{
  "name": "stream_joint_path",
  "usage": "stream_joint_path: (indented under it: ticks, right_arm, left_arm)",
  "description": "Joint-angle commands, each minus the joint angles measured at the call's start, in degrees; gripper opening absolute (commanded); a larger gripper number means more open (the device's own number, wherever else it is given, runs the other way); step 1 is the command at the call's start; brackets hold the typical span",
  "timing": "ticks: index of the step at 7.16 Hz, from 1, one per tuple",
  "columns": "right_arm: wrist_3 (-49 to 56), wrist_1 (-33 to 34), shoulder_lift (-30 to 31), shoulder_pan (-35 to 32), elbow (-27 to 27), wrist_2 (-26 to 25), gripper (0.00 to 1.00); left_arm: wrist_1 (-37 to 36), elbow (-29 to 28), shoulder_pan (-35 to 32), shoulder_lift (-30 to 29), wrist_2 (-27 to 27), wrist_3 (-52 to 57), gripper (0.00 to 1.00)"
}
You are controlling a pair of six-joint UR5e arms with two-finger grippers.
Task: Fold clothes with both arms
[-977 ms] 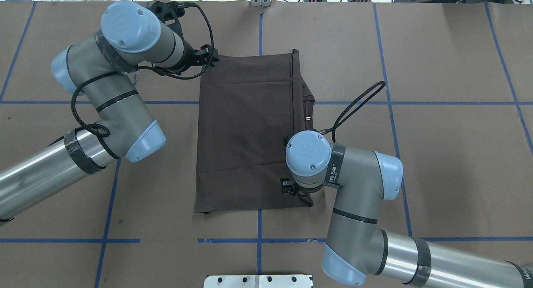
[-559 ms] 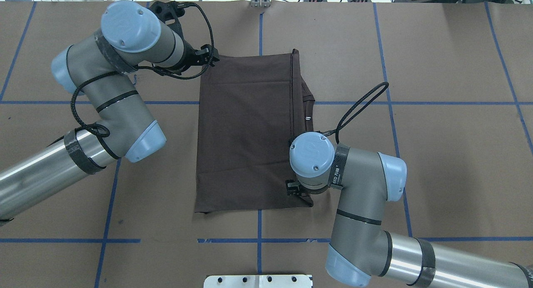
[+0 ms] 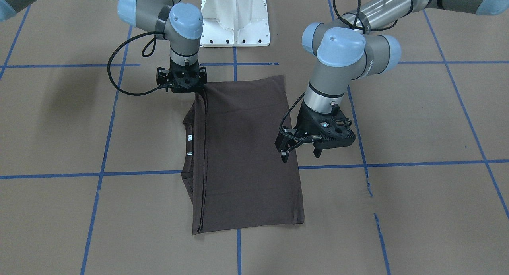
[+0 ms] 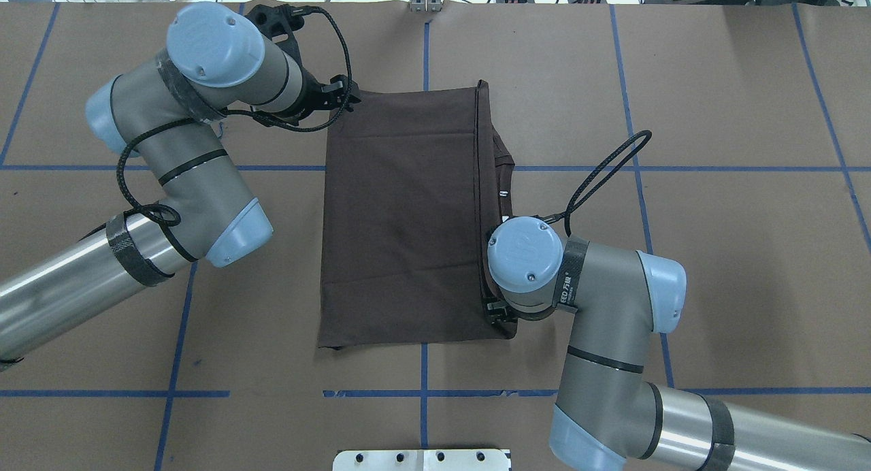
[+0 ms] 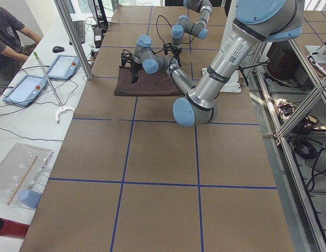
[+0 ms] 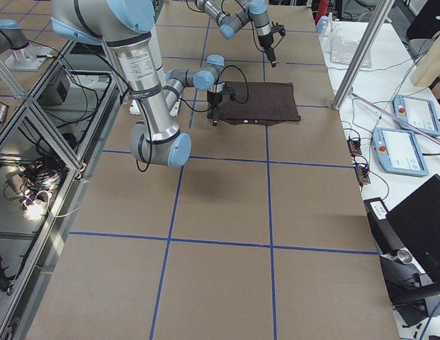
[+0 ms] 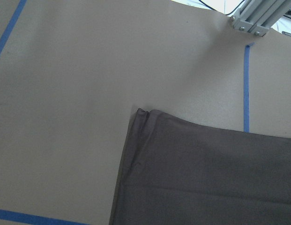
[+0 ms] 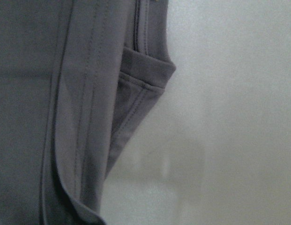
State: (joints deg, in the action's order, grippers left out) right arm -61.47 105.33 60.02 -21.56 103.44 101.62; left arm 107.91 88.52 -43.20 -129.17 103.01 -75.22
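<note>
A dark grey-brown thin T-shirt (image 3: 246, 148) lies folded on the brown worktop (image 3: 417, 211). The silver-grey left arm (image 3: 342, 70) has its jaws wide at the shirt's edge. The right arm (image 3: 183, 44) is at a corner, and its jaws are wide open.

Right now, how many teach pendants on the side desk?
2. One pendant by the post, the other beside it, nearer the camera. More may be hidden.

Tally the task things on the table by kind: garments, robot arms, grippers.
T-shirt: 1
Robot arms: 2, the left arm and the right arm
Grippers: 2, the left gripper and the right gripper
Total: 5
</note>
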Motion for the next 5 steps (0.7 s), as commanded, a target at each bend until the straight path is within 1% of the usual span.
stream_joint_path:
  ticks: [1, 3, 4, 5]
  right_arm:
    - [0.73, -0.29, 2.98, -0.41, 0.88, -0.55, 1.0]
    - [2.93, -0.3, 6.59, -0.77, 4.99, -0.81, 1.0]
    - [3.98, -0.3, 6.43, -0.94, 5.97, -0.81, 1.0]
    - [4.08, -0.56, 5.39, -1.12, 5.72, -0.64, 1.0]
  left_arm:
    - [0.02, -0.01, 0.05, -0.03, 0.0, -0.02, 1.0]
    - [0.02, -0.01, 0.05, 0.05, 0.09, -0.02, 1.0]
    - [0.02, -0.01, 0.05, 0.05, 0.09, 0.07, 1.0]
    - [0.02, -0.01, 0.05, 0.05, 0.09, 0.25, 1.0]
